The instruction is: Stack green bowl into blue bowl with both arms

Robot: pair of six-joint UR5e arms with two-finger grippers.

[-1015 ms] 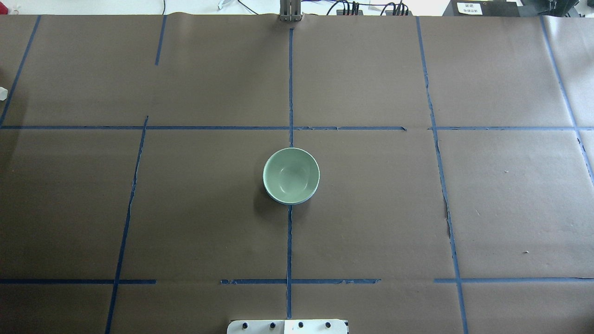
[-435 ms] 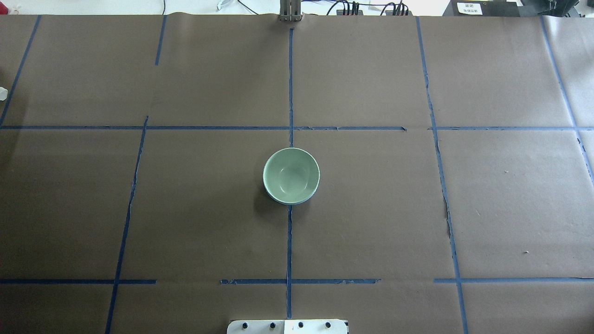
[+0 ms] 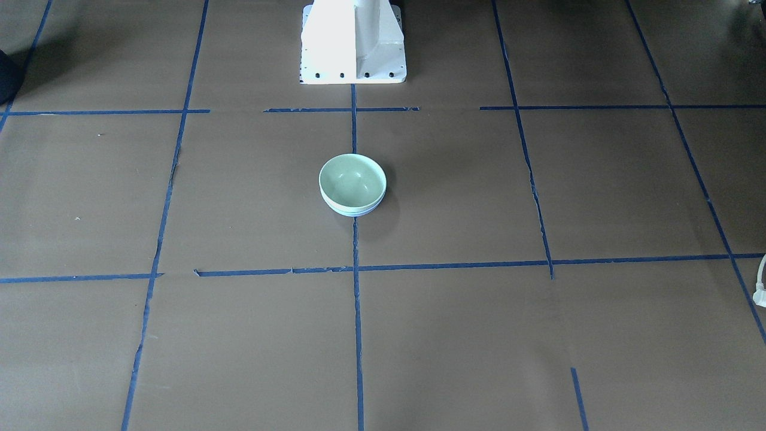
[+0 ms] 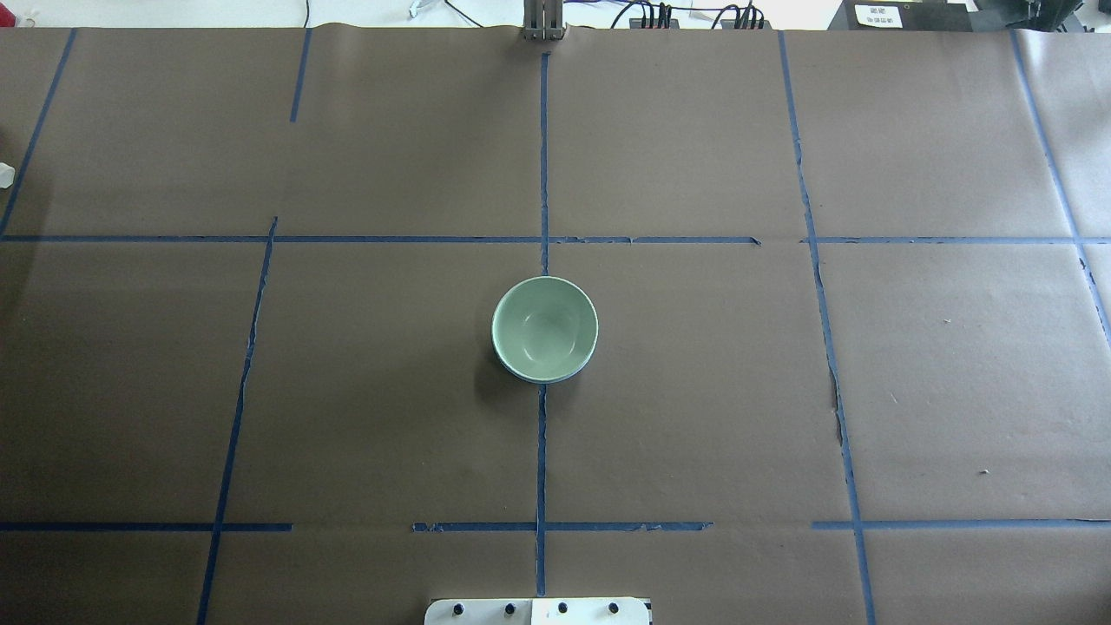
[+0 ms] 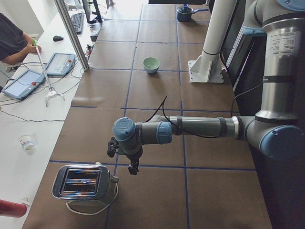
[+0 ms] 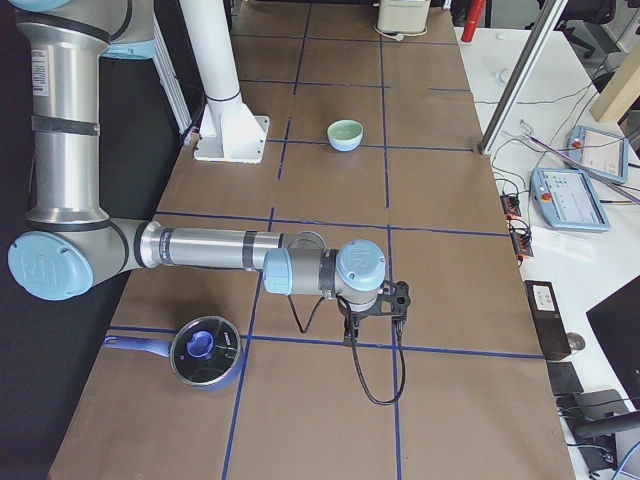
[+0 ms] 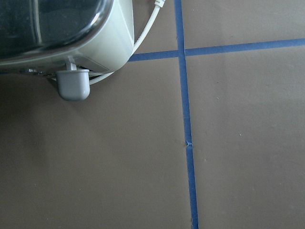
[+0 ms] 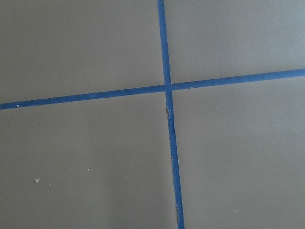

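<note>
The green bowl [image 4: 544,328] sits nested inside the blue bowl at the table's centre, on the middle tape line. Only a thin rim of the blue bowl [image 3: 353,211] shows under it. The stack also shows in the exterior left view [image 5: 151,64] and the exterior right view [image 6: 346,133]. Both arms are far from the bowls, each stretched out low over one end of the table. The left gripper [image 5: 134,167] hangs next to a toaster. The right gripper [image 6: 351,328] hangs over a tape crossing. I cannot tell whether either gripper is open or shut.
A silver toaster [image 5: 83,183] stands at the table's left end, close under the left wrist [image 7: 62,33]. A blue pot with a glass lid [image 6: 205,350] stands near the right arm. The white pedestal [image 3: 353,42] stands behind the bowls. An operator [image 5: 12,38] sits beside the table.
</note>
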